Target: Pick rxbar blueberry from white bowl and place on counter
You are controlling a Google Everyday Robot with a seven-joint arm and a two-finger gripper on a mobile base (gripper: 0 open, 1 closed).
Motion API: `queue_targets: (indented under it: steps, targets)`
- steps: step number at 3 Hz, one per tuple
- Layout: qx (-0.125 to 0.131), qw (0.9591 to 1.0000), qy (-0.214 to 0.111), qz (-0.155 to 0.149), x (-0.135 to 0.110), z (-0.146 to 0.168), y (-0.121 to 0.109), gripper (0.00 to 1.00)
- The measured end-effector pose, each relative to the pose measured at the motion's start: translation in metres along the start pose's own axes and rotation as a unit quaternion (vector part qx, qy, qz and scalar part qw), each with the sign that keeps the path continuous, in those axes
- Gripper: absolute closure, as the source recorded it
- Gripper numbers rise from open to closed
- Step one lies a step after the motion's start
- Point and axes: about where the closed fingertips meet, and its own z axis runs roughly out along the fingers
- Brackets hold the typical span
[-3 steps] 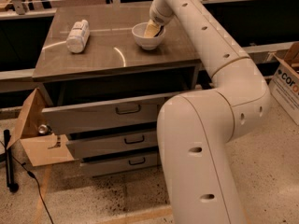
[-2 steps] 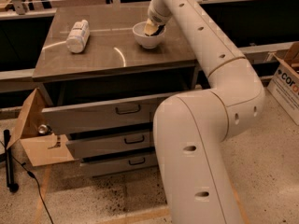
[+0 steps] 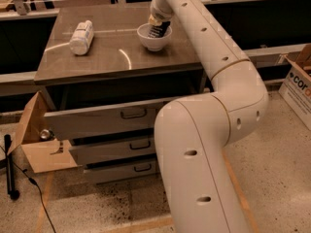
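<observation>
**Gripper down in the white bowl**

The pale arm fills the right of the view and bends up over the counter. A white bottle lies on its side at the counter's left (well apart from the bowl). The white bowl stands towards the back right. The gripper reaches into it from above, right at the rxbar blueberry, which leans dark inside the bowl. Whether the gripper is clamped on the bar cannot be told.

Warm, fairly dim light from overhead. Curved glare streaks on counter. Deep shadow under its overhang. In bowl, gripper partly shaded; pale arm bright.
</observation>
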Motion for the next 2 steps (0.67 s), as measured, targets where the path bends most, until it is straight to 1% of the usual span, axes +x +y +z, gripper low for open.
queue_targets:
  steps: [1, 2]
  targets:
    - [0.024, 0.9995, -0.014, -0.016, -0.012, -0.006, -0.014, 1.00]
    - [0.061, 0.9965, -0.049, -0.031, -0.031, -0.028, -0.038, 1.00]
